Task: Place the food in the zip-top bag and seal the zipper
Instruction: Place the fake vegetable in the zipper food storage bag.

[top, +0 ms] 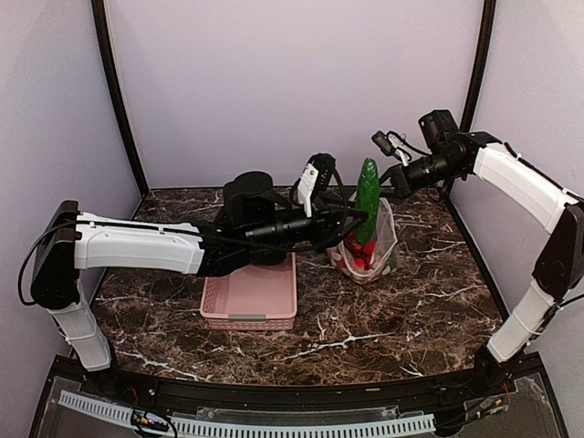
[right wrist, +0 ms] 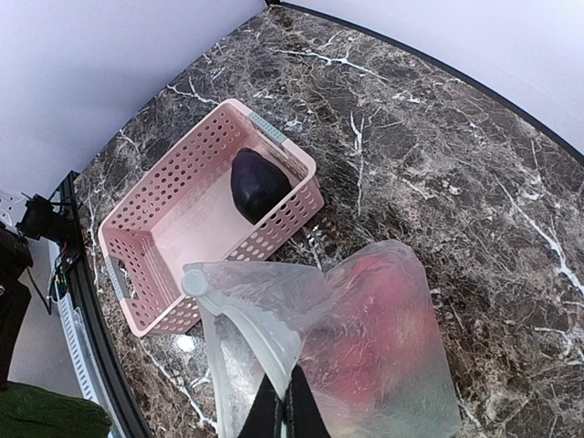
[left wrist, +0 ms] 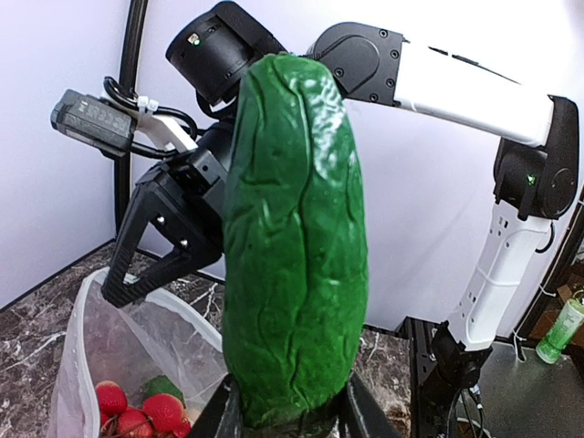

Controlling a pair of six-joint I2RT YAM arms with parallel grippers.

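left arm (top: pixel 137 246) extended across, left gripper (left wrist: pixel 290 415) clamping cucumber (left wrist: pixel 292 246) upright over zip-top bag (right wrist: pixel 365 328); right gripper (right wrist: pixel 285 406) angled down, pinched on bag's mouth edge.

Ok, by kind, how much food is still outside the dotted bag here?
Cucumber: 1, upright in the left gripper above the zip-top bag
Eggplant: 1, in the pink basket
Total: 2
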